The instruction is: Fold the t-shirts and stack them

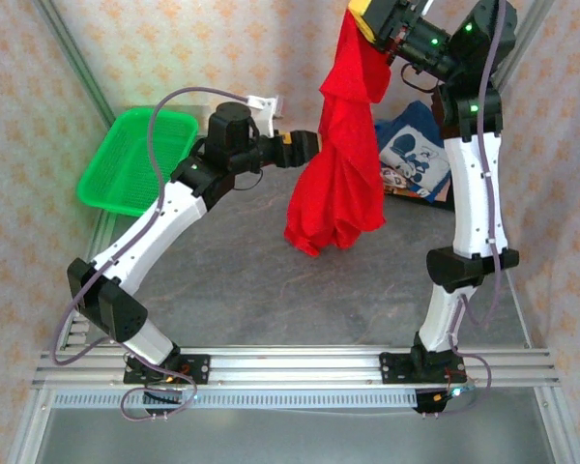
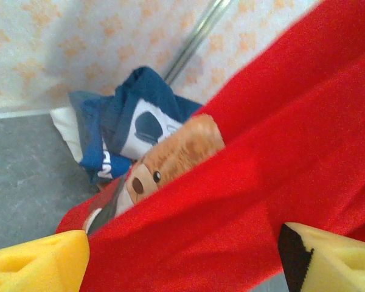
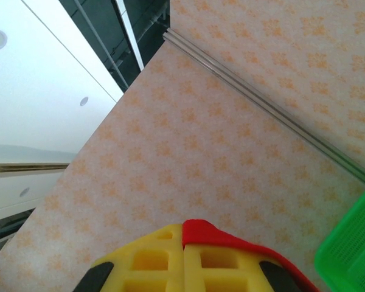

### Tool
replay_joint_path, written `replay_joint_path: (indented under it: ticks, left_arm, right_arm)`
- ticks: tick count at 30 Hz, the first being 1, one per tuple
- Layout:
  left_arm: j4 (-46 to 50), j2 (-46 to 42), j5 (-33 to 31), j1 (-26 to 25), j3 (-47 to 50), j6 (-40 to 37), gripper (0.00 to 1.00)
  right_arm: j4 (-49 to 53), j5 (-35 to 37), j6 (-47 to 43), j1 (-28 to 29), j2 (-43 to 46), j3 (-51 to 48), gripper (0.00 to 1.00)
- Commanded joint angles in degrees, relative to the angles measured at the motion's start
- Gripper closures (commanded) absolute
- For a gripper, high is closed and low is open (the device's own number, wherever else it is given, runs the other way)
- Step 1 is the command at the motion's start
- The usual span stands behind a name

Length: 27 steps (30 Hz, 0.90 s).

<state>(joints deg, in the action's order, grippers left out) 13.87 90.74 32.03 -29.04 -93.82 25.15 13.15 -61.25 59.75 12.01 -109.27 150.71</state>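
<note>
1. The red t-shirt (image 1: 336, 164) hangs limp and light from the right end effector (image 1: 382, 27), which is clamped on its top edge high above the far desk (image 1: 232, 280).
2. The left end effector (image 1: 307, 147), jaws apart, sits beside the shirt's mid-length. A loose side edge looks the best hold.
3. The navy t-shirt (image 1: 416, 150) lies crumpled at the far right. The desk is grey and the walls (image 1: 174, 48) are patterned.

robot lab cell, aluminium rail frame (image 1: 300, 362), patterned wall panels (image 1: 174, 48)
</note>
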Motion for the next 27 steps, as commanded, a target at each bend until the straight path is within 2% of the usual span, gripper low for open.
replay_joint_path:
  ticks: [1, 5, 8, 9, 10, 12, 13, 14, 16, 19, 23, 27]
  left_arm:
    - [5.16, 1.35, 2.78, -0.65, -1.27, -3.52, 0.18]
    - [6.34, 4.61, 1.71, -1.63, -3.62, -5.18, 0.19]
    - [6.71, 6.74, 1.85, -1.73, -4.82, -6.41, 0.26]
    - [6.81, 7.35, 2.55, -1.84, -5.3, -6.83, 0.35]
    - [8.13, 7.78, 2.24, -2.01, -6.09, -8.28, 0.49]
    - [12.53, 7.41, -3.26, -1.63, -7.59, -11.77, 0.78]
    - [12.53, 6.17, -6.02, -0.67, -6.89, -12.0, 0.89]
    - [11.84, 4.68, -7.55, 0.94, -6.01, -11.4, 0.94]
    - [10.51, 0.82, -10.7, 5.22, -3.86, -9.82, 0.96]
    - [12.48, -3.56, -14.74, 9.34, -4.28, -11.7, 0.96]
    - [18.57, -6.01, -17.28, 9.83, -10.71, -16.94, 0.95]
    - [20.88, -9.15, -24.33, 9.79, -13.67, -21.54, 0.94]
  right_arm:
    - [-5.02, -1.68, 3.28, 1.13, 0.32, 2.35, 1.0]
    - [-5.27, -2.24, 3.8, 1.45, 0.42, 2.33, 1.0]
    - [-5.48, -2.38, 3.6, 1.44, 0.94, 2.22, 1.0]
    - [-5.46, -2.42, 3.62, 1.45, 0.99, 2.13, 1.0]
    - [-5.34, -2.47, 3.54, 1.48, 1.07, 2.13, 1.0]
    - [-4.9, -2.47, 3.16, 1.47, 1.19, 2.13, 1.0]
    - [-4.48, -2.48, 2.71, 1.48, 1.33, 2.13, 1.0]
    - [-3.97, -2.47, 2.14, 1.44, 1.46, 2.13, 1.0]
    - [-2.09, -2.64, 0.23, 1.44, 1.91, 2.17, 1.0]
    - [0.6, -2.24, -3.06, 1.35, 2.43, 2.05, 1.0]
    - [0.31, -1.16, -3.5, 0.56, 2.31, 2.04, 1.0]
    - [4.4, 1.48, -7.63, -1.3, 2.79, 2.08, 1.0]
